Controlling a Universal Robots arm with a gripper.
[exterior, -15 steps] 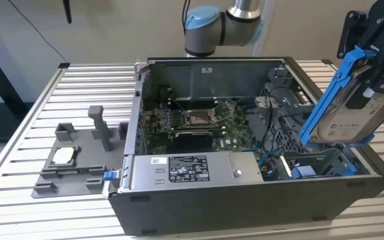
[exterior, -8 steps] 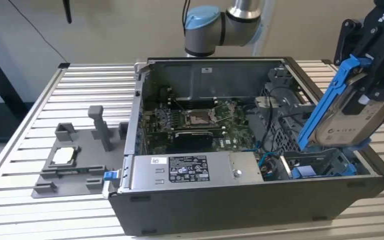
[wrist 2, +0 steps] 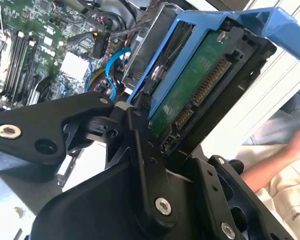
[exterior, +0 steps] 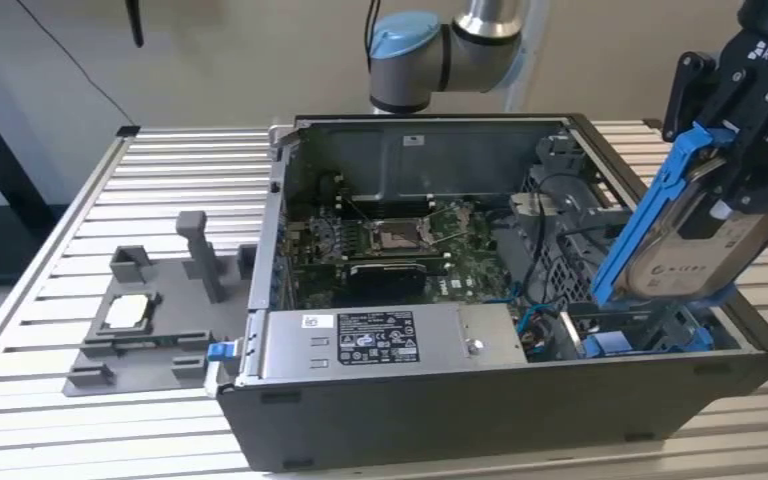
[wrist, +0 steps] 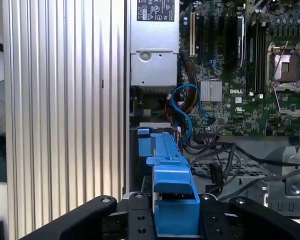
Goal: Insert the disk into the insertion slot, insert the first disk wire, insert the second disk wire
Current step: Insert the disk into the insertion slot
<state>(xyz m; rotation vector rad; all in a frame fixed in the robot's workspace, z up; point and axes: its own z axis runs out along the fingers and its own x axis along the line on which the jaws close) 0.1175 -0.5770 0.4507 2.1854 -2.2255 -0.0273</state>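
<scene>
My gripper [exterior: 728, 185] is shut on the disk [exterior: 699, 245], a silver-grey drive in a bright blue carrier frame [exterior: 635, 232]. I hold it tilted, steeply on edge, above the open computer case's corner at the exterior view's right. Its lower end hangs just over the insertion slot [exterior: 624, 342], a bay with blue parts. In the second wrist view the disk's green circuit board and connectors [wrist 2: 196, 94] face the camera between my black fingers [wrist 2: 85, 117]. The first wrist view looks along the blue carrier [wrist: 172, 197] toward the slot [wrist: 146, 150]. Blue wires [wrist: 184, 107] curl beside the slot.
The open case [exterior: 398, 150] holds a motherboard [exterior: 387, 245] and a grey power-supply box [exterior: 357, 340] along its front. A grey fixture [exterior: 144, 315] stands on the slatted table [exterior: 171, 170] at the exterior view's left. A person's hand [wrist 2: 292, 147] is beyond the disk.
</scene>
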